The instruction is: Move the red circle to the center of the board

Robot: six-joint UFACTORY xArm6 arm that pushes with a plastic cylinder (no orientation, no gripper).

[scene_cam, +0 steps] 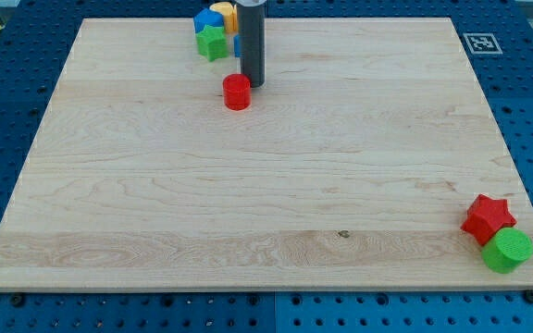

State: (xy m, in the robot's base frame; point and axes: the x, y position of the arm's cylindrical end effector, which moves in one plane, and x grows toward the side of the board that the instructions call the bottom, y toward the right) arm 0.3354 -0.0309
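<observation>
The red circle (237, 92) sits on the wooden board (266, 185) near the view's top, left of centre. My tip (253, 84) stands just to the right of and slightly above the red circle, touching or nearly touching it. Behind the rod at the board's top edge lies a cluster: a green star (213, 43), a blue block (203, 20) and a yellow block (223, 11), with another blue block partly hidden by the rod.
A red star (487, 217) and a green circle (507, 250) sit together at the board's bottom right corner. A black-and-white marker tag (480, 42) is at the top right corner. Blue perforated table surrounds the board.
</observation>
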